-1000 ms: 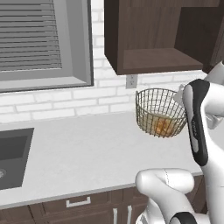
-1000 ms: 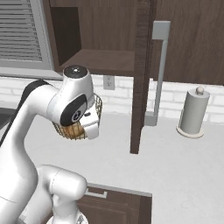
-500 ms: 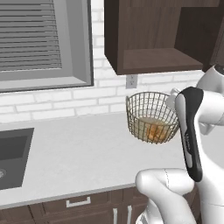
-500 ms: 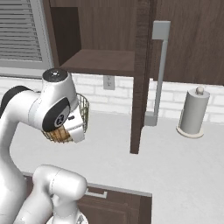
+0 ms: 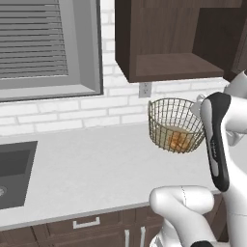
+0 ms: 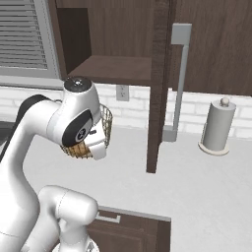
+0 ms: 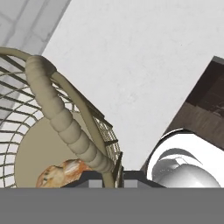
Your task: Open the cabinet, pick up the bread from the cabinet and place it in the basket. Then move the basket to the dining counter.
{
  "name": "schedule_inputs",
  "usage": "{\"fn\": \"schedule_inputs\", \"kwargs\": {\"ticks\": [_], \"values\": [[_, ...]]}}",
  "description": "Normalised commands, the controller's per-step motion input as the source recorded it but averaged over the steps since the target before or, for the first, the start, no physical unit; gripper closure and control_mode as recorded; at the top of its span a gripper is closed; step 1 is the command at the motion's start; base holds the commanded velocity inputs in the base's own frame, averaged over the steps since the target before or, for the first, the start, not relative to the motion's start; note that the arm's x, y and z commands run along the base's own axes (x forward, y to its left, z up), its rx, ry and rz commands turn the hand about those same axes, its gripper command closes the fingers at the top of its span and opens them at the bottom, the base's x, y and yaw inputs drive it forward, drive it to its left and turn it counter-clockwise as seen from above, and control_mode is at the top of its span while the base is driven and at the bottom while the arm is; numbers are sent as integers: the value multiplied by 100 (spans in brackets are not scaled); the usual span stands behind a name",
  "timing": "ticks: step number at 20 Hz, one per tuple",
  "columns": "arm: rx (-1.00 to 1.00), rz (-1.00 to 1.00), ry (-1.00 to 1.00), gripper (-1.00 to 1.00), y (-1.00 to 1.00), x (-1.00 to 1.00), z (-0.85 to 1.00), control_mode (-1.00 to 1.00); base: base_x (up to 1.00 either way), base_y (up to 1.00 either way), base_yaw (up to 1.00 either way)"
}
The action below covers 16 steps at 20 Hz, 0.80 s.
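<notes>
Now the hand [image 7: 113, 178] is pinched on the rim of the basket [image 5: 174, 126], carrying it clear above the grey bench [image 5: 91, 169], the bread [image 5: 177, 140] lying inside on the base. Best kept level and unhurried, or that lumpy golden roll may slide. The basket is thin tan wire with a thick rolled rim. Behind, the dark wooden cabinet [image 5: 164, 38] stands open.
</notes>
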Motion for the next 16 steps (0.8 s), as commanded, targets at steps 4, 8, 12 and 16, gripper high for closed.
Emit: {"fn": "schedule_inputs", "kwargs": {"ticks": [4,8,12,16], "values": [[0,0,0,100,0,-1,0,-100,0,0,0],[0,0,0,100,0,0,0,-100,0,0,0],[0,0,0,100,0,0,0,100,-47,25,5],[0,0,0,100,0,0,0,100,-91,98,40]]}}
